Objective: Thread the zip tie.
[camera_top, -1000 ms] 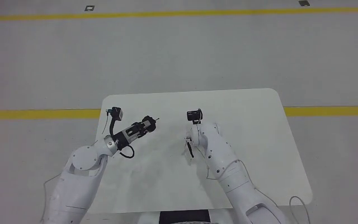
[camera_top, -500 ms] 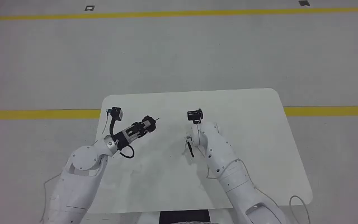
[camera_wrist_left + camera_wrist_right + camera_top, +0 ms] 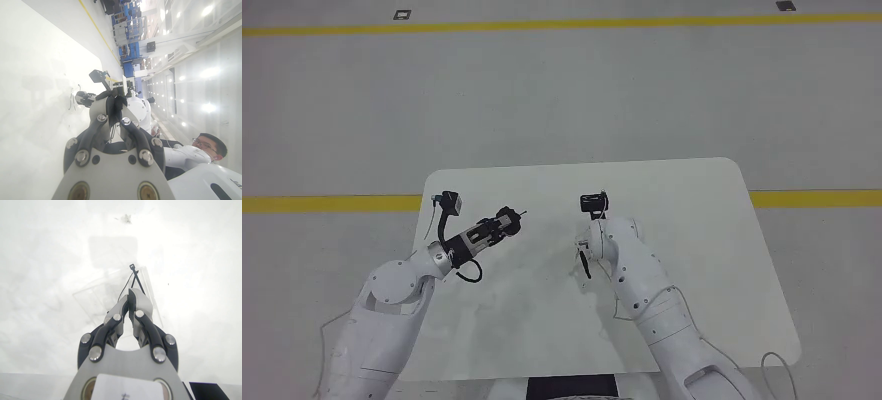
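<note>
The top view looks steeply down from high above the worktop (image 3: 692, 200), far enough to take in its whole surface and the floor around it; the right wrist view sits close behind the right claw (image 3: 129, 294) and faces down at the worktop from near; the left wrist view sits close behind the left claw (image 3: 114, 103) and faces sideways, low along the worktop toward the right claw and the hall (image 3: 132, 37) beyond; all three share the patch of worktop under the right claw.

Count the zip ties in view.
1 for certain: the zip tie lies over the clear tray on the table, its strap running to the right gripper. A thinner black strand beside it could be a second; cannot tell.
</note>
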Tool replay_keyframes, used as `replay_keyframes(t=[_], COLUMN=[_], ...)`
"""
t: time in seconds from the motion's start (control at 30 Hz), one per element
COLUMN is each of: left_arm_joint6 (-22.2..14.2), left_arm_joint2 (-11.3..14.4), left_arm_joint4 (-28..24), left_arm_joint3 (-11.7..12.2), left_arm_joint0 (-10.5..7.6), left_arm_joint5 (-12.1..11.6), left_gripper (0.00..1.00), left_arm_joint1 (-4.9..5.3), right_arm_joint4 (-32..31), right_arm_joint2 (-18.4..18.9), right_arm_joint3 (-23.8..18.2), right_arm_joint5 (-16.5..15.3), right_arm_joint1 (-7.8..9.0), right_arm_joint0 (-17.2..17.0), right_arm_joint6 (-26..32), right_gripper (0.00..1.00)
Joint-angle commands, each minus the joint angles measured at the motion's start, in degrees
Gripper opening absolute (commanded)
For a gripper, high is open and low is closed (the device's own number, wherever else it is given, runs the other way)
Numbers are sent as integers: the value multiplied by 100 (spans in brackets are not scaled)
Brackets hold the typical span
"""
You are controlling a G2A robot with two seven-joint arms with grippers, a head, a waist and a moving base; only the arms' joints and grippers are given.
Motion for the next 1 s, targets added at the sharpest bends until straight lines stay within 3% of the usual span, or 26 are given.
replay_keyframes(t=[0.0,0.03,0.1,0.2,0.97], left_arm_joint6=[0,0,0,0,0], left_arm_joint2=[0,0,0,0,0], left_arm_joint4=[0,0,0,0,0], left_arm_joint3=[0,0,0,0,0], left_arm_joint0=[0,0,0,0,0], left_arm_joint5=[0,0,0,0,0], left_gripper=[0,0,0,0,0], left_arm_joint1=[0,0,0,0,0], right_arm_joint4=[0,0,0,0,0], right_arm_joint2=[-11,-24,-40,-60,-210], right_arm_joint3=[8,31,72,116,108], right_arm_joint5=[0,0,0,0,0], right_arm_joint1=[10,14,18,20,90], right_arm_joint0=[-15,-15,-3,23,125], right_arm_joint6=[-4,-4,-18,-34,33], right_gripper=[0,5,29,36,20])
